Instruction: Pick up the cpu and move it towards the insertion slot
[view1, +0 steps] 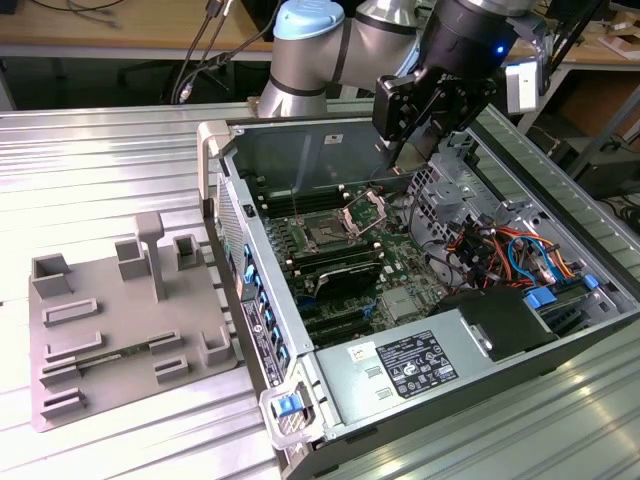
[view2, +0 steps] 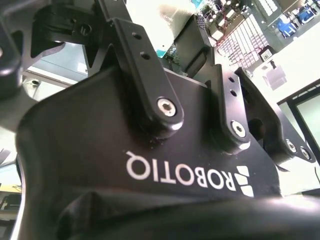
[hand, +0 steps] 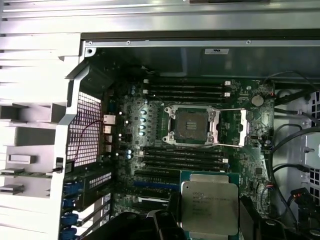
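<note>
- I'm pinching the cpu (hand: 210, 207) in my gripper (hand: 207, 220), lifted clear.
- I'm hovering near the slot (hand: 192, 126), bracket open; cpu not over it yet.

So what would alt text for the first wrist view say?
A silver-topped cpu is held by the dark tool above a green motherboard; the open insertion slot with its metal frame lies beyond it, between rows of black memory slots.
</note>
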